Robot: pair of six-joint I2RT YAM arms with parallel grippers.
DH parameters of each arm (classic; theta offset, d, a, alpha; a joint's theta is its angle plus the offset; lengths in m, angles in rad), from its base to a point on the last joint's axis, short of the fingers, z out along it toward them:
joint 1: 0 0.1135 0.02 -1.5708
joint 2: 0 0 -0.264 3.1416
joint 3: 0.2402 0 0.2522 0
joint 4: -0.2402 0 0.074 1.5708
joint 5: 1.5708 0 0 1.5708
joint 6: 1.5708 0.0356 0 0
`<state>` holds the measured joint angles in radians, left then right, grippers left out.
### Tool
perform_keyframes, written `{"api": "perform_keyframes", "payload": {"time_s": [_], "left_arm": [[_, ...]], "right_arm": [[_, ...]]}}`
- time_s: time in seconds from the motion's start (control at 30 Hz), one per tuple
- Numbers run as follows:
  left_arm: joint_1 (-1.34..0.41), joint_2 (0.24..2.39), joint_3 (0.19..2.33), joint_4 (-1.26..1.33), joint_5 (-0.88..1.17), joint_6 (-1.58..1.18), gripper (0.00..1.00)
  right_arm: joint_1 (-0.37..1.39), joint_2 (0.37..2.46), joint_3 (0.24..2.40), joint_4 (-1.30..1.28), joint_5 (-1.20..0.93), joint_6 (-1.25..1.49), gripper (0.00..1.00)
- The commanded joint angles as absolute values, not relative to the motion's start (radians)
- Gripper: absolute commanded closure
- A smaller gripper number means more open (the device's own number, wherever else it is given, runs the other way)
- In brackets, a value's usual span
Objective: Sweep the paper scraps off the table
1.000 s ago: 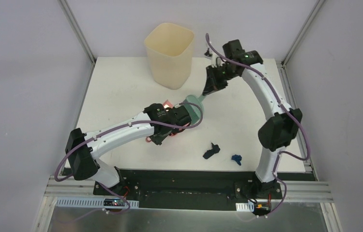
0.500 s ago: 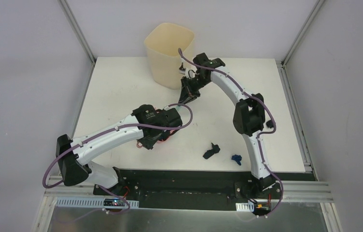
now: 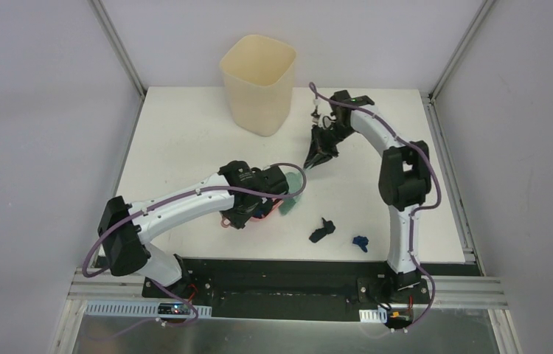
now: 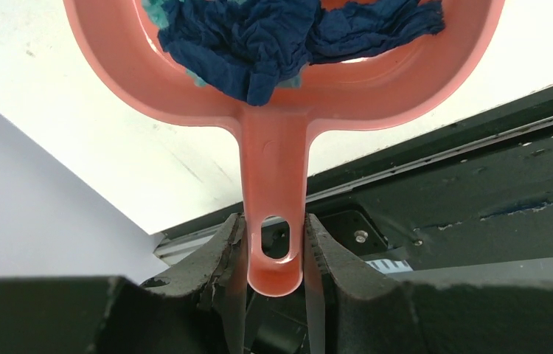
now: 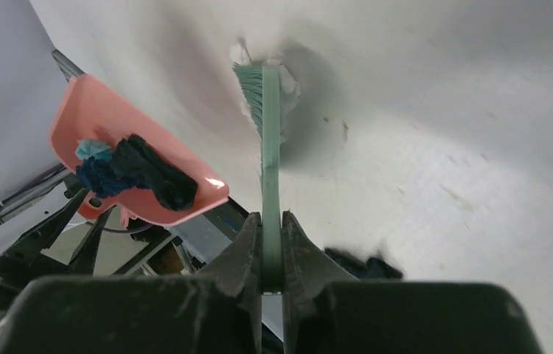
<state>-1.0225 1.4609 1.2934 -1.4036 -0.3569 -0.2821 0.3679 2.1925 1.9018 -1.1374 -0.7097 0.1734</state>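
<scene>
While the left claw (image 4: 272, 258) pinches the handle of the one pink dustpan (image 4: 273, 147), the right claw (image 5: 271, 236) is clamped on the one green brush (image 5: 270, 133). Two paper scraps (image 3: 322, 231), black and blue, lie loose near the table's (image 3: 185, 133) front edge. More fill the pan. One cream bin (image 3: 257, 85) stands behind.

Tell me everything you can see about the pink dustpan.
The dustpan is smooth salmon-pink plastic: a rounded shallow scoop with a raised rim and a short flat handle ending in an oval hanging hole. The left gripper clamps that handle end. Crumpled dark blue and teal paper scraps lie inside. It is held over the white table.
</scene>
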Motion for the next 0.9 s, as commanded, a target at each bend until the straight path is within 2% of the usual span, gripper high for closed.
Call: {"api": "perform_keyframes", "payload": {"time_s": [0.0, 0.17, 0.3, 0.43, 0.67, 0.87], "left_arm": [[-1.031, 1.507, 1.332, -1.318, -0.306, -0.206, 0.87], [-1.034, 1.579, 1.333, -1.279, -0.270, -0.124, 0.87], [-1.049, 1.597, 1.314, -1.275, -0.228, -0.105, 0.87], [-1.074, 1.572, 1.291, -1.278, -0.201, -0.111, 0.86], [-1.109, 1.530, 1.239, -1.262, -0.148, -0.147, 0.86], [-1.153, 1.569, 1.239, -1.262, -0.145, -0.152, 0.86]], "right_arm": [[0.290, 1.961, 1.788, -1.160, -0.604, 0.094, 1.00], [0.184, 1.826, 1.781, -1.274, -0.656, -0.007, 1.00], [0.134, 1.831, 1.904, -1.537, -0.742, -0.216, 1.00], [0.130, 1.755, 1.822, -1.645, -0.751, -0.478, 1.00], [0.155, 1.661, 1.562, -1.602, -0.697, -0.625, 1.00], [0.204, 1.704, 1.495, -1.416, -0.576, -0.529, 1.00]]}}
